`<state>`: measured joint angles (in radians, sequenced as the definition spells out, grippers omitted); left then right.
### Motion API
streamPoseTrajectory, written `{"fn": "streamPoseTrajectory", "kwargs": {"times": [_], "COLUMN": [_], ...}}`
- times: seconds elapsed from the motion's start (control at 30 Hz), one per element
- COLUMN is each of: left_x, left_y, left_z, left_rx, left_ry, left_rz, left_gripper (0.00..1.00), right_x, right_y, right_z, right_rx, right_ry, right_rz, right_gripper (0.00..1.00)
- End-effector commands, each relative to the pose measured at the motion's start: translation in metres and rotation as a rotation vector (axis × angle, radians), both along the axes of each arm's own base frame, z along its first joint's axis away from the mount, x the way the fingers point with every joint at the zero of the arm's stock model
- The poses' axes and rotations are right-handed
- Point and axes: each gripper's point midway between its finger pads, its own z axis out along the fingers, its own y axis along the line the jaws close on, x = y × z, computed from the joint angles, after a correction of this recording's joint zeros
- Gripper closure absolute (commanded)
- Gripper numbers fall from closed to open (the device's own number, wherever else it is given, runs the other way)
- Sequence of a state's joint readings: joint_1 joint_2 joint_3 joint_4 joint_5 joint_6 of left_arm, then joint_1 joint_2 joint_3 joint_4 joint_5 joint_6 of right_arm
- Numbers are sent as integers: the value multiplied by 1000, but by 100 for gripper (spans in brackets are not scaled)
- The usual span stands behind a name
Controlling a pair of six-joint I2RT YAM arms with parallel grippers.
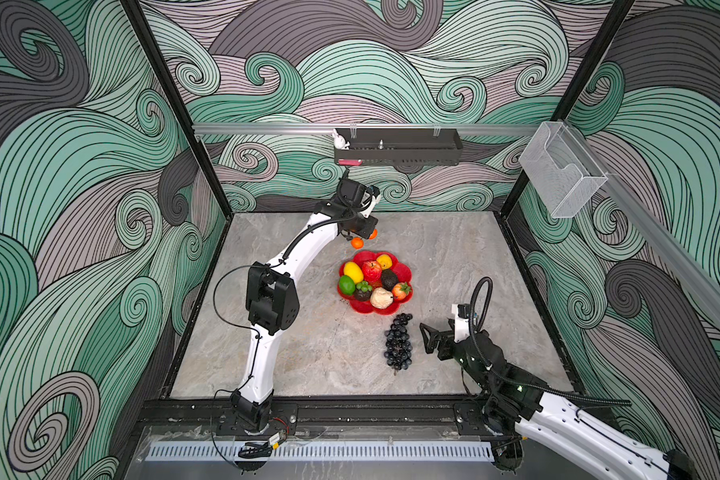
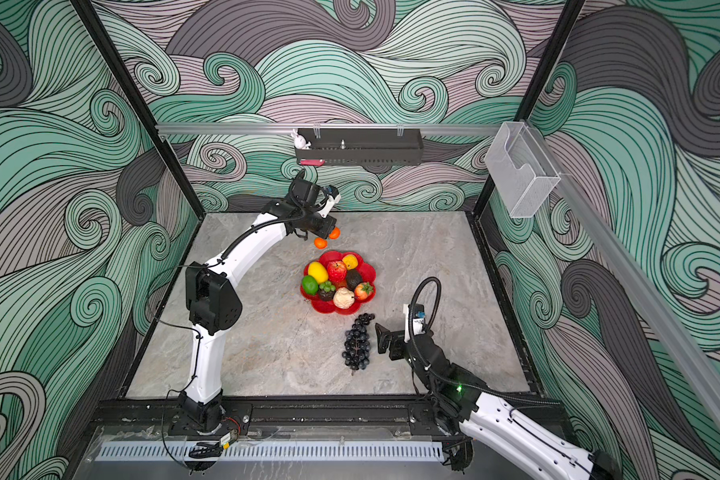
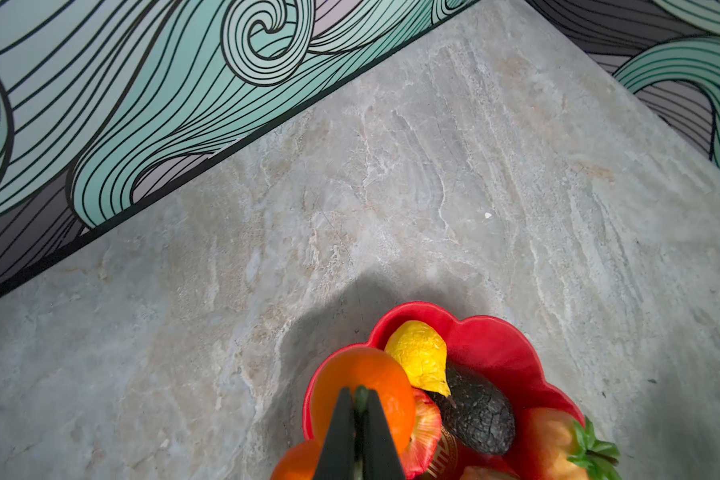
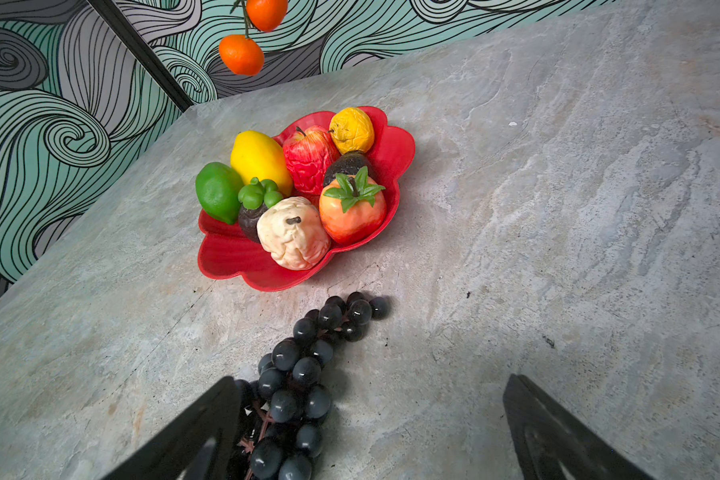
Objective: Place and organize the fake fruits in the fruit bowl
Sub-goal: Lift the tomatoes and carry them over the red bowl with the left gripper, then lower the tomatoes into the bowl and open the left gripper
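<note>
The left gripper, jaws clamped on the green stem joining two glossy plastic oranges, hangs them apparently above the far rim of the scalloped red fruit bowl. Shift inward, lower, then release. The right gripper gapes empty beside the dark grape bunch.

A few partly hidden letters on the bottom of the red bowl.

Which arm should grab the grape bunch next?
Right. The right end effector stands open beside the grape bunch on the table; the left end effector is shut on the stem of the oranges near the fruit bowl's far rim.
</note>
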<state>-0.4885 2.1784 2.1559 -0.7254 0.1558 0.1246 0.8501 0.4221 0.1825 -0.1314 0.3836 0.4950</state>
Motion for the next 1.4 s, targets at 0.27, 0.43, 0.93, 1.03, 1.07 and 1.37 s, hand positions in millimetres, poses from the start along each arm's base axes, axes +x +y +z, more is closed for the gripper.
{"fn": "streamPoseTrajectory", "kwargs": {"times": [0.27,0.43,0.93,1.03,1.07,1.37], "left_x": [2,0,-5,-4,-4,-10], "left_y": [-18,-21,-24,-24,-24,-23], "left_z": [-32,-47,-79,-83,-84,-95], "left_rx": [57,64,89,92,93,102], "left_ry": [28,62,117,122,123,170], "left_rz": [-150,-165,-197,-195,-194,-196], "left_gripper": [100,100,99,99,99,95], "right_x": [2,2,3,3,3,3], "right_y": [-4,-4,-4,-4,-4,-2], "right_z": [-9,-9,-10,-10,-10,-10], "right_rx": [-15,-17,-14,-14,-13,-6], "right_ry": [14,16,21,22,21,22], "right_rz": [-19,-20,-21,-22,-21,-11], "right_gripper": [0,0,0,0,0,0]}}
